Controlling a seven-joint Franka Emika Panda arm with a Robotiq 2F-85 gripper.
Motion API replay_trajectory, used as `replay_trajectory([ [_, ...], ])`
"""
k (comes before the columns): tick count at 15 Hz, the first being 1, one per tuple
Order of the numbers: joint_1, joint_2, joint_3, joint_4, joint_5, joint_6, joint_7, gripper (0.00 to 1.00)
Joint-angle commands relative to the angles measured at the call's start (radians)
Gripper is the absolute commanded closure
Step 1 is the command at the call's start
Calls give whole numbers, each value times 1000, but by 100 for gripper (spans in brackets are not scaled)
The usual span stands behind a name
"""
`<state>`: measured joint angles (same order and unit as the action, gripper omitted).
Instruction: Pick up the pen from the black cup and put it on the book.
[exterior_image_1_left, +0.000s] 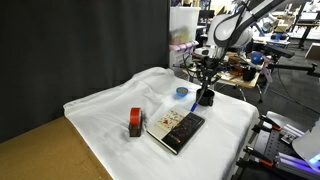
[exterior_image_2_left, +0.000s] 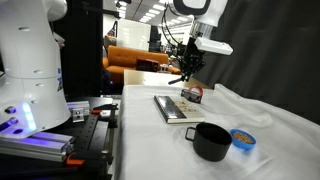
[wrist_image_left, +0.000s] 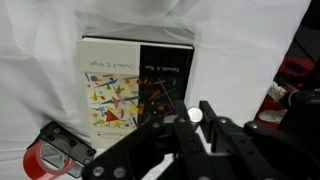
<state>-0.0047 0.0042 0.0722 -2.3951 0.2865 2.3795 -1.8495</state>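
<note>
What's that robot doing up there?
The robot arm's tool hangs above the flat dark-covered book on the white cloth. The small round black cup stands nearby, with no thin dark pen showing in it. The tool grips the pen.

Red tape dispenser, blue bowl, white cloth

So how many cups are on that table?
1: the black cup stands on the white cloth beside a small blue bowl, near the book. No other seems hidden.
</note>
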Motion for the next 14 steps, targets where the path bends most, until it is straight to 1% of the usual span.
replay_trajectory([
  [1,15,-12,-14,-9,-4,-9,10,96],
  [4,8,42,-22,-10,-23,26,17,96],
  [6,4,99,-26,-9,-22,56,20,96],
  [10,-20,196,-25,22,-29,125,17,96],
  [14,-41,246,-13,54,-40,165,12,96],
])
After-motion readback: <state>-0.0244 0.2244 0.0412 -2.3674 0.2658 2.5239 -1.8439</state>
